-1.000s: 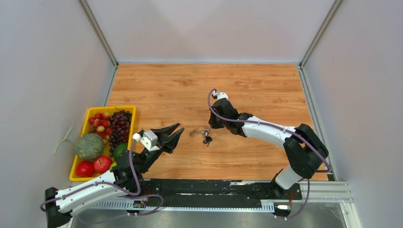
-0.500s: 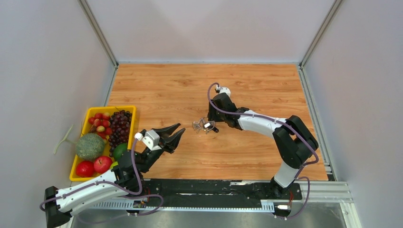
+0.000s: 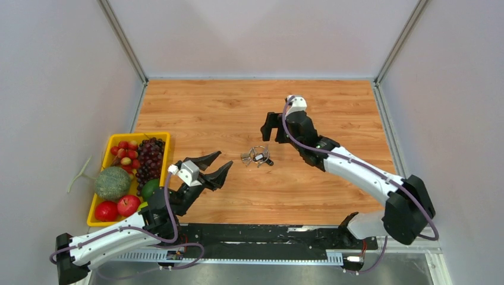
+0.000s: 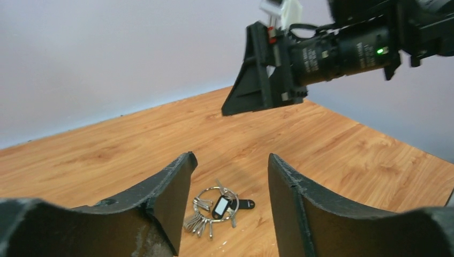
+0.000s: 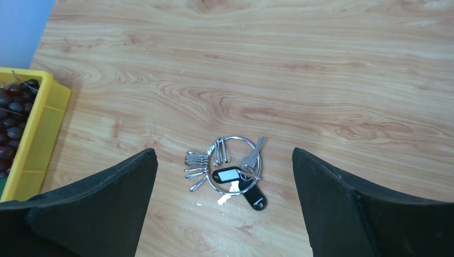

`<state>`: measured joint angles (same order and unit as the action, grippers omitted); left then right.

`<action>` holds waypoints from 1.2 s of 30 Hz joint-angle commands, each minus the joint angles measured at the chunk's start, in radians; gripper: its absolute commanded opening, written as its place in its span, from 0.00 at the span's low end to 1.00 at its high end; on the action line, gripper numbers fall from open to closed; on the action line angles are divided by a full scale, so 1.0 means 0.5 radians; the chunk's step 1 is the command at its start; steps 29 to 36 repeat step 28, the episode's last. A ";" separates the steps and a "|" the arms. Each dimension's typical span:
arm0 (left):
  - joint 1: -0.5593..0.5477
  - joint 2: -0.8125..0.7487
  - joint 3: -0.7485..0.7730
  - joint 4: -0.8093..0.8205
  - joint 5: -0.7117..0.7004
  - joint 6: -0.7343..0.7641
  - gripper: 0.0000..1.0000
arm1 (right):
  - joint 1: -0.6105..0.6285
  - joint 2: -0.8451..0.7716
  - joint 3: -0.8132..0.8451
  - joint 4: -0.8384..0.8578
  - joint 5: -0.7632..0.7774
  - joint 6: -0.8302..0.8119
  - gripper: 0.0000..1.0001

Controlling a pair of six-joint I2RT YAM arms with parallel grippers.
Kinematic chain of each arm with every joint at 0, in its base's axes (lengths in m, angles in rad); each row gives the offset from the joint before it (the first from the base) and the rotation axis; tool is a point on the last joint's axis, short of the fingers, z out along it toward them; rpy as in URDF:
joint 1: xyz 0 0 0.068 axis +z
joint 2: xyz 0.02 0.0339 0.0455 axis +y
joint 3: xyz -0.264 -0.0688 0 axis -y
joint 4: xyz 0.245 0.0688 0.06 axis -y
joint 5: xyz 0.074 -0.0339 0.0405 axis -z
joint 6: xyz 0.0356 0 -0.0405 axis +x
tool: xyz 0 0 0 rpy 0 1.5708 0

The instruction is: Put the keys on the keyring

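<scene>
The keyring (image 3: pixel 256 158) lies flat on the wooden table between my two grippers, a thin silver ring (image 5: pixel 236 140) with a fan of small silver pieces (image 5: pixel 199 163) on its left. Two black key tags rest at its lower right: one with a white label (image 5: pixel 227 174) inside the ring, the other (image 5: pixel 253 197) just outside it. I cannot tell whether they are threaded on. My left gripper (image 3: pixel 224 159) stands open and empty, left of the keyring (image 4: pixel 217 205). My right gripper (image 3: pixel 268 133) hangs open and empty above and behind it.
A yellow basket (image 3: pixel 142 135) of grapes, apples and a melon sits at the table's left edge; its corner (image 5: pixel 37 128) shows in the right wrist view. Grey walls close in the table on three sides. A black rail runs along the near edge.
The right gripper carried the keyring a little farther back, let it go, opened wide and drew away up and to the right. The left gripper opened wider.
</scene>
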<state>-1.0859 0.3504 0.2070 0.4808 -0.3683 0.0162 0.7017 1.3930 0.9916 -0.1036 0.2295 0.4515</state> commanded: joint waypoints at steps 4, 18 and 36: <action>-0.005 -0.005 0.111 -0.043 -0.075 0.043 0.88 | -0.001 -0.357 -0.170 0.027 0.132 -0.041 1.00; -0.005 0.389 0.611 -0.554 -0.400 -0.304 1.00 | 0.298 -0.611 -0.107 -0.265 0.951 -0.146 1.00; -0.003 0.497 1.087 -1.263 -0.508 -0.408 1.00 | 0.719 -0.652 -0.056 -0.284 1.637 -0.354 1.00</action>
